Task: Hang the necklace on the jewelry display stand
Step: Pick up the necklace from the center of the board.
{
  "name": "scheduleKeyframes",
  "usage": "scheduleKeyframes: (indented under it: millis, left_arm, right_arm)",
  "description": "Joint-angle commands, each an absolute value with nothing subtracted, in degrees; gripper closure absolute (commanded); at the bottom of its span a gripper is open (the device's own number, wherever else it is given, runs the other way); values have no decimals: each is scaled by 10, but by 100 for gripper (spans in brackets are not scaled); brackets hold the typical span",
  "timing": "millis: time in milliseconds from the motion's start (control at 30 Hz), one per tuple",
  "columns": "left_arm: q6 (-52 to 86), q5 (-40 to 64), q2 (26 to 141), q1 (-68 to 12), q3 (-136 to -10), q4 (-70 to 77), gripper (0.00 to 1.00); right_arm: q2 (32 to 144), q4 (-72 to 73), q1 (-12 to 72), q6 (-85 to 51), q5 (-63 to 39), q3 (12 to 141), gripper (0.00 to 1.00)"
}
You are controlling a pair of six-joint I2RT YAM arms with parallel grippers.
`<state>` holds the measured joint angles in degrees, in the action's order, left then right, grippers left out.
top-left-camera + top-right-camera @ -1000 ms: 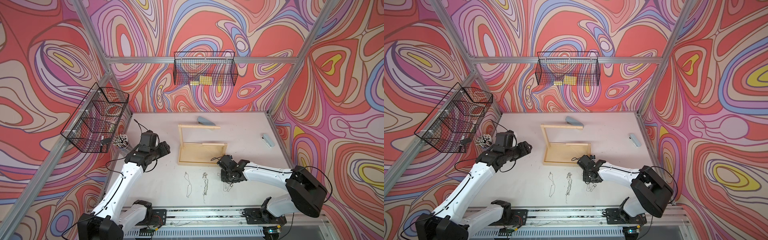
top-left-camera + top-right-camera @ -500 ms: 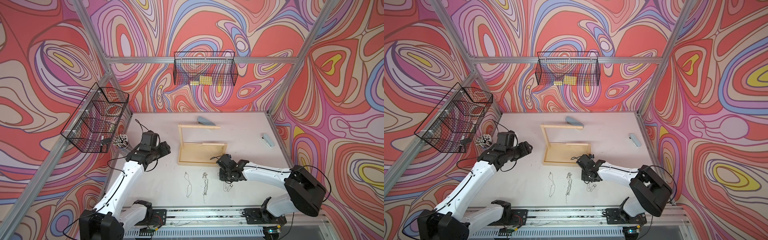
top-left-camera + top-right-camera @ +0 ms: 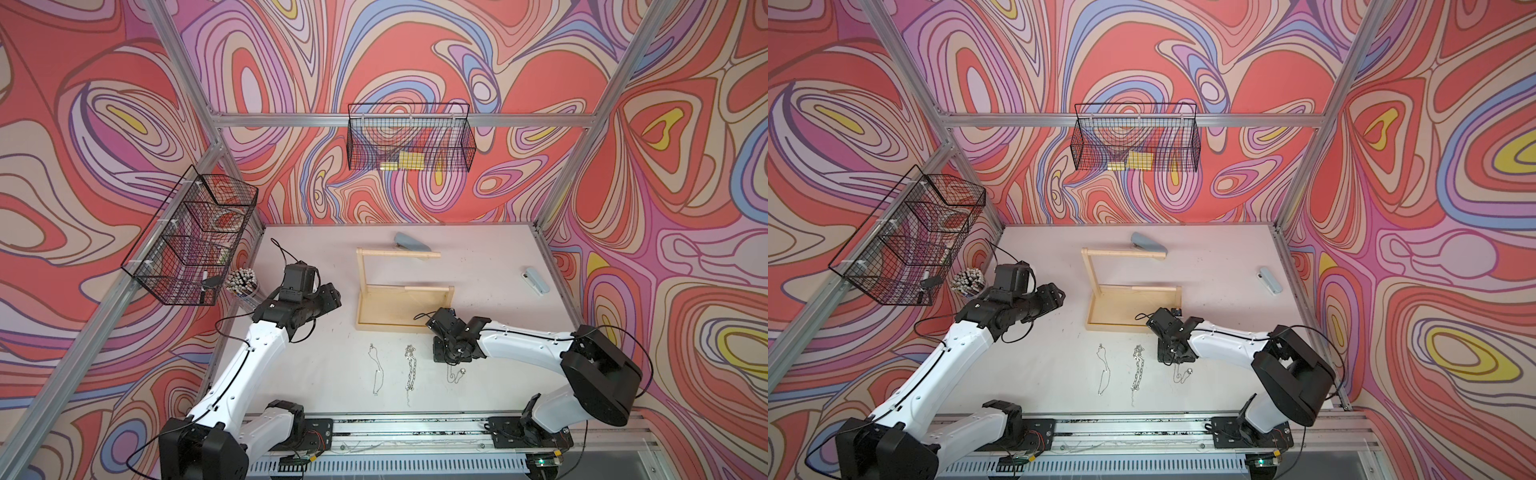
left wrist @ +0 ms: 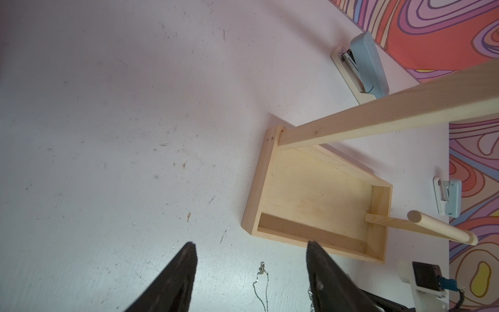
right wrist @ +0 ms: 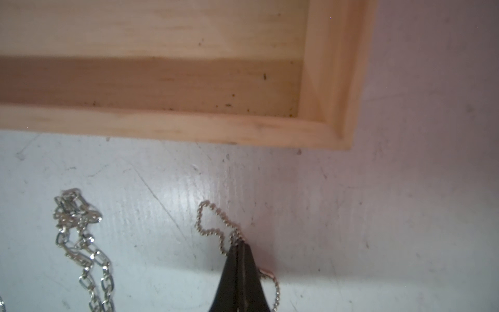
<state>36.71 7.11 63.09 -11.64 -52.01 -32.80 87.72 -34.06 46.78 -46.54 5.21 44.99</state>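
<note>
Bare tabletop (image 3: 328,374) left of stand (image 3: 390,326); stapler (image 3: 409,242) behind it; chains (image 3: 411,370) in front.

necklace (image 3: 380,369) (image 3: 411,368) (image 3: 451,376) x3, stapler (image 3: 409,242) (image 3: 536,281) x2 (prob.), stand (image 3: 362,276) x1

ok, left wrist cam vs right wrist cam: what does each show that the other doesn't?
Left wrist only: the open left pincer, a large stapler, a small stapler, and the upright and lower bar of the jewelry display stand. Right wrist only: the right pincer shut on the ball-chain necklace on the table. Both: the stand's tray base and the table.
</note>
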Motion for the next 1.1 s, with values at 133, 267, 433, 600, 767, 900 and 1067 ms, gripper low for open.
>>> scheduleKeyframes:
  millis: [133, 267, 433, 600, 767, 900, 1067]
  left_arm:
    - [369, 61, 624, -118, -519, -321, 32]
    - [367, 69, 621, -118, -525, -320, 33]
    - [364, 82, 619, -118, -526, -317, 35]
    - [350, 139, 616, -118, -520, -289, 40]
    - [325, 212, 610, -135, -521, -254, 43]
    - [286, 213, 614, -188, -541, -257, 44]
    - [264, 230, 620, -237, -554, -242, 44]
  right_arm:
    - [880, -452, 492, -438, 56, 537, 100]
    - [861, -471, 493, -434, 61, 570, 100]
    - [852, -496, 493, -427, 74, 597, 100]
    - [843, -518, 493, -409, 78, 649, 100]
    - [844, -541, 493, -379, 77, 716, 100]
    - [841, -549, 493, -357, 69, 765, 100]
    - [847, -567, 492, -331, 72, 827, 100]
